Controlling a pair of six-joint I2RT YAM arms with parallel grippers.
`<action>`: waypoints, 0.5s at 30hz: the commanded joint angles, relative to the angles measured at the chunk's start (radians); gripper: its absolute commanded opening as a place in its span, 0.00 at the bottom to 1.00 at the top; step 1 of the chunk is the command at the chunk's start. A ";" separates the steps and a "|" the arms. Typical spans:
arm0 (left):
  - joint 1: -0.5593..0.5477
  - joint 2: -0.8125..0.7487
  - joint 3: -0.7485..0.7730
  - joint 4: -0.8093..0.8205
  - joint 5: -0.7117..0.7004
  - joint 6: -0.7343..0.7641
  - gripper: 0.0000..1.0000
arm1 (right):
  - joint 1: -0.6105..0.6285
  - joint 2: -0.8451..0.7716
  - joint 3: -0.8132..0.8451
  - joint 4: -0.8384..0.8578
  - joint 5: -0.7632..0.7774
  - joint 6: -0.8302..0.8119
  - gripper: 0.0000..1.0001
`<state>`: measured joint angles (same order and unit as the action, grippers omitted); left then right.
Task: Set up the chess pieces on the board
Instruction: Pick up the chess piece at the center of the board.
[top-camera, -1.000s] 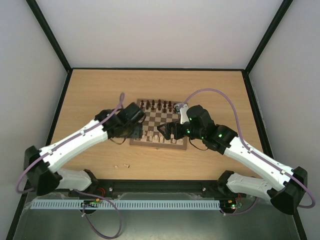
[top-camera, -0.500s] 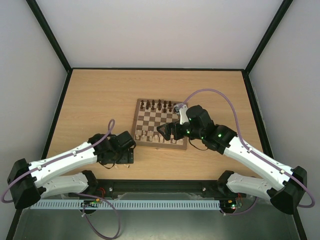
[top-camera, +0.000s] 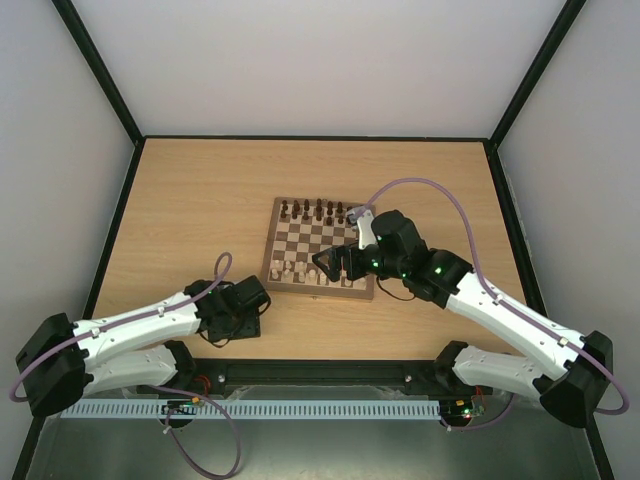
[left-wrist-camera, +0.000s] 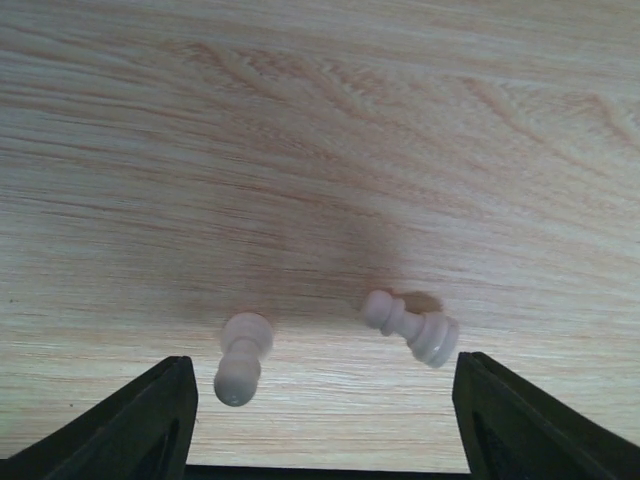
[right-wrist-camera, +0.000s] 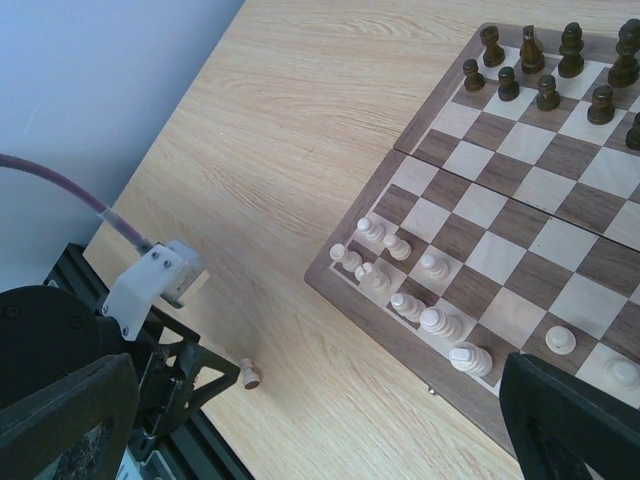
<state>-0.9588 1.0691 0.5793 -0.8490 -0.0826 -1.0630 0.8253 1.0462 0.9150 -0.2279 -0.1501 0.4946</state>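
A pale wood-grain table (top-camera: 200, 190) fills the bay, edged by a black frame (top-camera: 118, 220). 3 plain whitish walls close it in: the back wall (top-camera: 320, 60), left wall (top-camera: 40, 150) and right wall (top-camera: 590, 150). 2 black corner posts (top-camera: 98, 70) stand between them. Along the near edge run a black rail (top-camera: 320, 372) and a white slotted strip (top-camera: 300, 409). The light is soft and even.

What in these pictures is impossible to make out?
- Top view: the left gripper covers the two loose pale pieces on the table.
- Top view: the chess pieces on the board are too small to tell their kinds.
- Right wrist view: the board's right side is cut off by the frame edge; a black finger hides its near corner.
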 joint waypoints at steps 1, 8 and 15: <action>0.014 -0.001 -0.028 -0.006 0.000 -0.021 0.70 | 0.006 0.009 -0.011 0.017 -0.013 0.001 1.00; 0.019 0.009 -0.032 -0.026 -0.019 -0.032 0.66 | 0.006 0.011 -0.010 0.015 -0.011 0.001 1.00; 0.022 0.030 -0.030 -0.031 -0.023 -0.038 0.51 | 0.005 0.012 -0.011 0.013 -0.006 0.001 1.00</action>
<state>-0.9424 1.0874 0.5541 -0.8482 -0.0902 -1.0859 0.8253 1.0554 0.9115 -0.2253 -0.1505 0.4946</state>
